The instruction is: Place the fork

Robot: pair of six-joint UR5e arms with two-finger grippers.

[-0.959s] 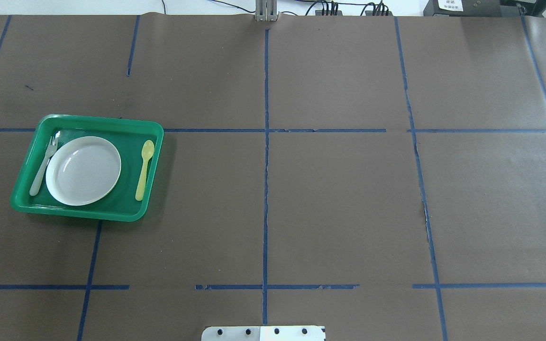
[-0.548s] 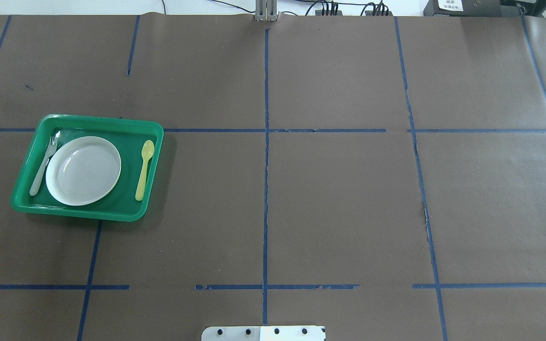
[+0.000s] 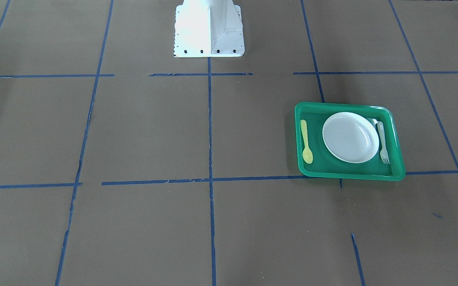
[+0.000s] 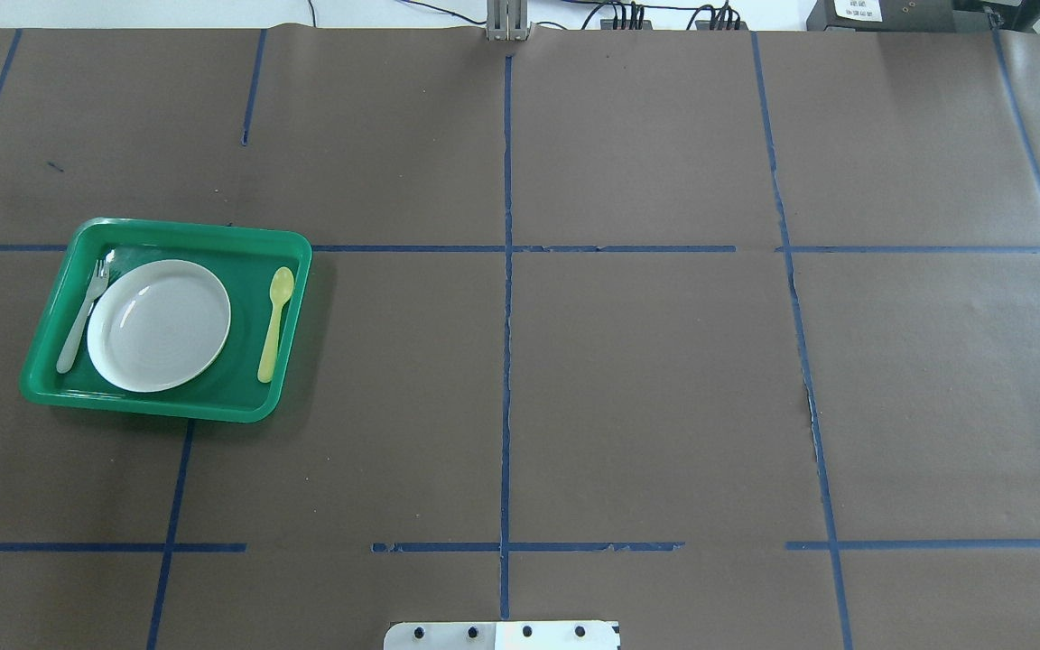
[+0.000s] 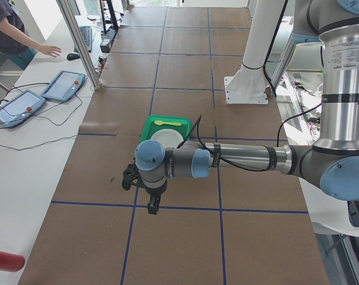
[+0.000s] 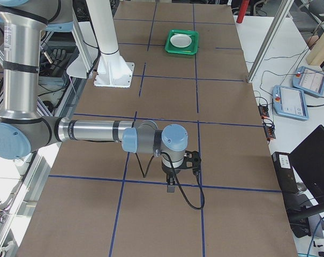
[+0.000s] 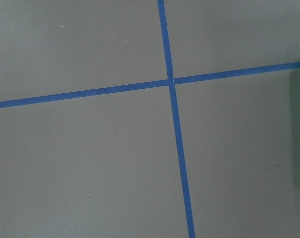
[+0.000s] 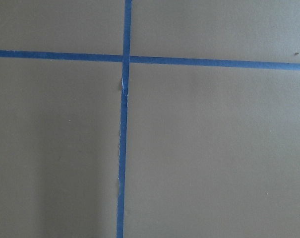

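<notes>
- Locate the fork (image 4: 82, 316). It lies flat on the floor of the green tray (image 4: 195, 227), in the narrow strip between the tray's wall and the white plate (image 4: 159, 325). It is just beside the plate's rim, with its tines pointing away from the robot.
- Note the yellow spoon (image 4: 274, 325) on the opposite side of the plate, with its bowl pointing the same way. With 1 utensil on each side of the plate, the layout reads as a place setting, so judge the fork as already placed.
- Check the left end effector (image 5: 152, 208). It hangs pointing down over bare table (image 4: 646, 379) toward the table's end on the robot's left, clear of the tray. Only the side view shows it, so you cannot tell how wide its jaws stand.
- Check the right end effector (image 6: 171, 187). It hangs pointing down toward the opposite end of the table, well apart from the tray. Its jaw width cannot be told either.
- Read both wrist views: each shows only a blue tape crossing (image 7: 170, 82) on the brown covering.
- Treat the 2 outboard arm positions as parked poses, probably chosen to keep the tray unobstructed for both central cameras.
- Confirm that the fork rests in the tray, so neither end effector carries it.
</notes>
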